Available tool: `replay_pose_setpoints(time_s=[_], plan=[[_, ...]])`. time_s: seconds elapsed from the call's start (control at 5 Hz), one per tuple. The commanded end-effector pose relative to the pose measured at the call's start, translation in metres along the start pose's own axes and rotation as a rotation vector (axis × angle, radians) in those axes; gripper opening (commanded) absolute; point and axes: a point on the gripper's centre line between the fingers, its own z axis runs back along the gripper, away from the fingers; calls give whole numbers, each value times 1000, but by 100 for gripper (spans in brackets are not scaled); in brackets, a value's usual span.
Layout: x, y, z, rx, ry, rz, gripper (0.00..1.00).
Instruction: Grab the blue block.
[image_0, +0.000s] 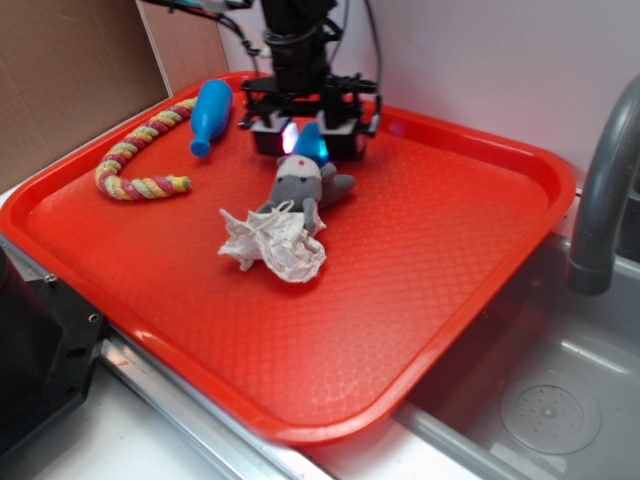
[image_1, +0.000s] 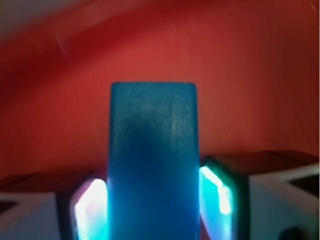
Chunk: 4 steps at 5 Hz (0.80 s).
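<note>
Right now your pincer (image_1: 154, 200) straddles the blue block (image_1: 153, 160): the wrist view shows a glowing pad (image_1: 91, 210) close against each flank, its long axis running straight away from you. They already grip it. Only the exterior view places it, near the red tray's (image_0: 420, 300) far edge.

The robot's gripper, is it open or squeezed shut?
Shut on the small bright-blue rectangular block: the wrist view shows both gripper pads pressed against its sides.
</note>
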Motion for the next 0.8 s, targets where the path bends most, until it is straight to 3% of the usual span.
replay_pose_setpoints(time_s=[0.0,0.2,0.6], plan=[[-43,24,89,-32,-33,-113,0],[-66,36,135,-28,13,-156,0],[-106,46,219,-66,-101,-201,0]])
